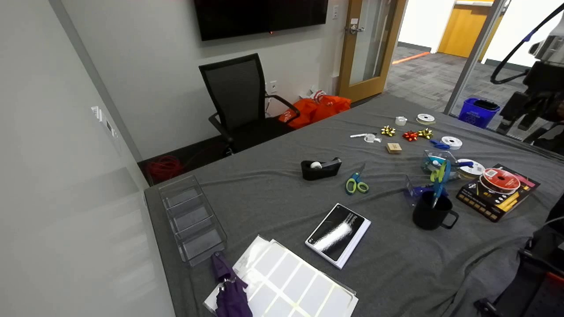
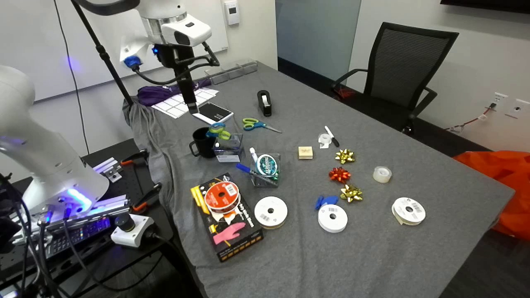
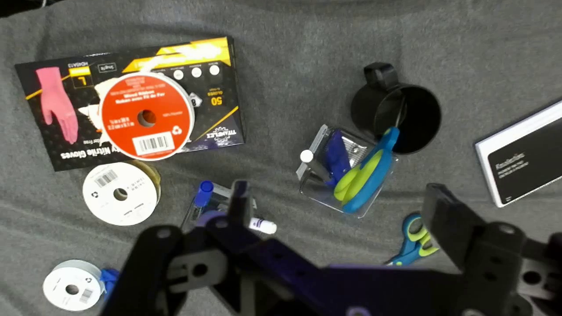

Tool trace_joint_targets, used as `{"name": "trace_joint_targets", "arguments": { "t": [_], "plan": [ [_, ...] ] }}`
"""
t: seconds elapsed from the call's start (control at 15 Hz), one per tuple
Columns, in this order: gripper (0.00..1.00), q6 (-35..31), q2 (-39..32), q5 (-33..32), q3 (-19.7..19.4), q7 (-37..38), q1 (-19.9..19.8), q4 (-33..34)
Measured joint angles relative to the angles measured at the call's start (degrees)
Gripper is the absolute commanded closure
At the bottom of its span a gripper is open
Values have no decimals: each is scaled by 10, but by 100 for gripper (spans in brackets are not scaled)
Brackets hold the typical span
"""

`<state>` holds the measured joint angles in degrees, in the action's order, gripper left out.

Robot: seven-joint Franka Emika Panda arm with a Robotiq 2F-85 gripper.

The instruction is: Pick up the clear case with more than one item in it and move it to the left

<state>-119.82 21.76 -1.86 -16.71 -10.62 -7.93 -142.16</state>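
"Left in the wrist view?"
"Seeing a glove box (image 3: pixel 215 94), upper left, under a red spool (image 3: pixel 147 103)."
"Mid-frame?"
"Finding the clear case (image 3: pixel 320 192) at centre, with several items (image 3: pixel 337 153) inside, plus the gripper (image 3: pixel 339 192), spread wide, lower frame."
"Farther right?"
"Spotting a black mug (image 3: pixel 368 107), then a book (image 3: pixel 538 162) at the edge."

In my wrist view: case (image 3: pixel 318 193) near center, mug (image 3: pixel 363 106) just beside it, upper right. Scissors (image 3: pixel 373 169) lean out of the mug, across the case in frame. Second case (image 3: pixel 223 192) lower left of center, partly behind my tool (image 3: pixel 339 195). Upper left: spool (image 3: pixel 125 105) on glove box (image 3: pixel 219 112).
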Motion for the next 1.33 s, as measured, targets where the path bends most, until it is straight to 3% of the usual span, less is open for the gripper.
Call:
{"name": "trace_joint_targets", "arguments": {
  "t": [0.4, 0.93, 1.33],
  "plan": [
    [0, -95, -103, -17, -7, 18, -24, 42],
    [0, -181, -282, 118, -20, -14, -49, 139],
    [0, -224, -383, 132, -12, -28, -87, 198]
  ]
}}
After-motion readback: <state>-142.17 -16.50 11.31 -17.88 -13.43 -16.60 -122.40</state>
